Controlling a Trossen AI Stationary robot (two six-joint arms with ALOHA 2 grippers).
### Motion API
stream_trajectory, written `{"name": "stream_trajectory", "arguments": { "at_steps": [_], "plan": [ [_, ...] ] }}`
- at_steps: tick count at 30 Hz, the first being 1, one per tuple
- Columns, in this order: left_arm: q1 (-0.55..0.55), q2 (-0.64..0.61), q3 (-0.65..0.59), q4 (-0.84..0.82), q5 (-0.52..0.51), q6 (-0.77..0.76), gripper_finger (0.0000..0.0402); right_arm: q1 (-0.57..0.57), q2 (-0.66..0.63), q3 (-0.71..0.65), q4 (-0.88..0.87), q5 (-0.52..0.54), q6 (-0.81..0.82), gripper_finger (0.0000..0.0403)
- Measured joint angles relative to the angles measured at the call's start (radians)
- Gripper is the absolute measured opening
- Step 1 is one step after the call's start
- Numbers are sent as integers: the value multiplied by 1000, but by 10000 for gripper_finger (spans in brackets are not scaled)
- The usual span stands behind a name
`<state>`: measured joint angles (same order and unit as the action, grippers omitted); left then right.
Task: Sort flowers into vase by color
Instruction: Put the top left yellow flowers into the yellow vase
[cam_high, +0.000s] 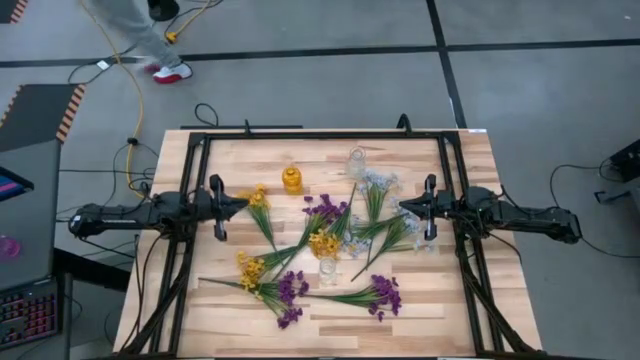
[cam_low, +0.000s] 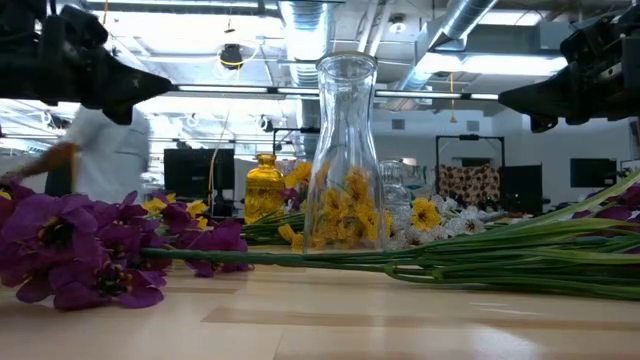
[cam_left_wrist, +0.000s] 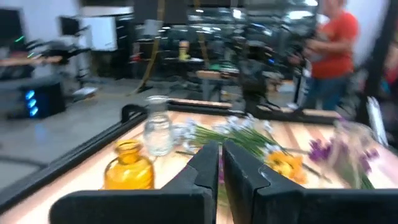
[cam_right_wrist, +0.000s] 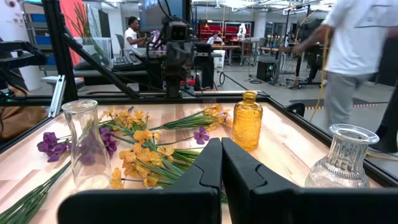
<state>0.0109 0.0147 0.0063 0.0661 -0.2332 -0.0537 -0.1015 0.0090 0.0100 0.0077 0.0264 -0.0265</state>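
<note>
Wooden table (cam_high: 200, 310) mid-frame, flowers (cam_high: 320, 240) strewn across its centre and lower half, none in the three vases: amber (cam_high: 291, 180), clear (cam_high: 356, 162), clear (cam_high: 327, 270); sorting unstarted; left gripper (cam_high: 243, 205) and right gripper (cam_high: 402, 206), fingers pressed together, empty, hovering at either side.

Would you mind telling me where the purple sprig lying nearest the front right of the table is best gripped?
Probably on its bare green stem, just behind the blossoms of the purple sprig, coming straight down from above. It lies flat on the table, stem pointing left, so the fingers should close across the stem.
</note>
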Motion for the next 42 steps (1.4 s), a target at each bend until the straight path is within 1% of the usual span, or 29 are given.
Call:
{"name": "stream_trajectory", "arguments": {
  "at_steps": [2, 5, 10, 14, 16, 18, 22, 27, 31, 35, 38, 40, 42],
  "plan": [
    [0, 0, 0, 4, -28, -55, 33, 0, 0, 0, 0, 0, 0, 33],
    [0, 0, 0, 4, -38, -132, 73, 0, 0, 0, 0, 0, 0, 33],
    [0, 0, 0, 4, -37, -282, 168, 0, 0, 0, 0, 0, 0, 33],
    [0, 0, 0, 4, -37, -358, 247, 0, 0, 0, 0, 0, 0, 33],
    [0, 0, 0, 4, -36, -393, 276, 0, 0, 0, 0, 0, 0, 33],
    [0, 0, 0, 4, -36, -430, 294, 0, 0, 0, 0, 0, 0, 33],
    [0, 1, 9, -17, -39, -489, 303, 0, 0, 0, 0, 0, 0, 33],
    [0, 38, 70, 2, -42, -488, 299, 0, 0, 0, 0, 0, 0, 33],
    [0, 107, 129, -9, -42, -483, 298, 0, 0, 0, 0, 0, 0, 33],
    [0, 213, 204, -22, -43, -493, 298, 0, 0, 0, 0, 0, 0, 33],
    [0, 310, 291, -113, -53, -534, 297, 0, 0, 0, 0, 0, 0, 33],
    [0, 378, 368, -220, -78, -593, 297, 0, 0, 0, 0, 0, 0, 33],
    [0, 449, 451, -361, -102, -675, 297, 0, 0, 0, 0, 0, 0, 33]
  ]
}}
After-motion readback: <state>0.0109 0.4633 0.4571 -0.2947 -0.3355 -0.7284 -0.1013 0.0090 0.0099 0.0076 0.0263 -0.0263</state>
